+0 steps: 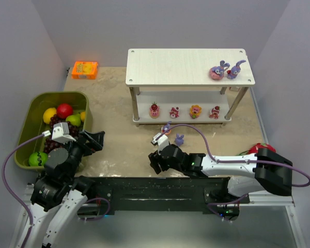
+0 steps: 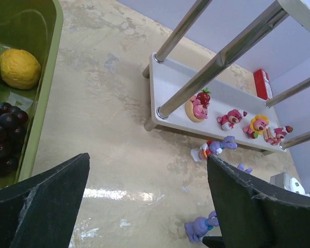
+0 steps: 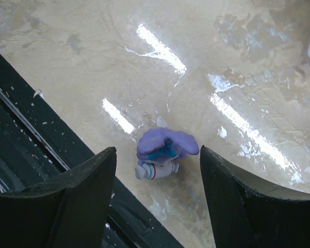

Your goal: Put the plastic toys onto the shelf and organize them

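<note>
The shelf (image 1: 186,64) stands at the far centre-right of the table (image 1: 113,103). Its top board carries 2 bunnies side by side at the right end: the donut-base bunny (image 1: 217,72) and the second bunny (image 1: 236,70). The lower board (image 1: 144,117) holds 4 small figures (image 1: 174,111) in a row. In front of the shelf, the third bunny (image 1: 167,127) and the fourth bunny (image 1: 179,138) stand on the table. The fifth bunny (image 3: 163,150) lies nearer the near edge, between the right gripper's (image 3: 157,152) jaws. The fruit bin (image 1: 28,119) sits left; the box (image 1: 84,70) is behind it.

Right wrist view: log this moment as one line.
right jaws open | purple plastic bunny on table between them | left jaws open
</note>
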You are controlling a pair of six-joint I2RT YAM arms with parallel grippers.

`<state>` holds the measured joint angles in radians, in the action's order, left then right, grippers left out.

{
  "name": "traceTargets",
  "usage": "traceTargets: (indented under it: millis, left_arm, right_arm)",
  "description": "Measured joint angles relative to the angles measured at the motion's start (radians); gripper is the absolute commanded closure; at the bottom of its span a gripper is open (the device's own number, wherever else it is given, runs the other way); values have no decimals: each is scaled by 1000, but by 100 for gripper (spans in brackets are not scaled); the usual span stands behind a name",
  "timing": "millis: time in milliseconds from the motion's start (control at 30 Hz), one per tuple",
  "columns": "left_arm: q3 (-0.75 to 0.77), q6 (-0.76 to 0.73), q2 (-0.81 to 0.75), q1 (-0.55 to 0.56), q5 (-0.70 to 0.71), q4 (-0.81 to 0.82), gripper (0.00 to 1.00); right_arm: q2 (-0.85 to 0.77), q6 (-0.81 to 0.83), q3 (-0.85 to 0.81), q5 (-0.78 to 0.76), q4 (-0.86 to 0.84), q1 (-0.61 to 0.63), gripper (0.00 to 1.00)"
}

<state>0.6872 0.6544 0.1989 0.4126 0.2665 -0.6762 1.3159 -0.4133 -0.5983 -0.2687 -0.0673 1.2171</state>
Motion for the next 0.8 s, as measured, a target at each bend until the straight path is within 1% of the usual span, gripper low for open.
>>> traceTargets:
  millis: [300,433,533,567,667,700,800]
  left_arm:
    - [0,0,5,0,0,0,0]
    - [0,0,7,0,0,0,1]
    - [0,0,10,0,0,0,1]
    - [0,0,11,0,0,0,0]
    - [0,0,11,0,0,0,0]
    - [0,0,11,0,0,0,1]
    - [0,0,11,0,0,0,1]
  right_arm:
    - [94,14,-2,-1,-56,0,34]
    - [113,14,-2,-2,-72,0,37]
    - [120,15,-2,-2,-98,0,52]
    - [124,14,-2,-2,-106,0,64]
    - [134,10,-2,-4,-129,0,83]
    - [135,9,-2,-5,-133,0,100]
    - [135,2,-2,-19,-133,0,100]
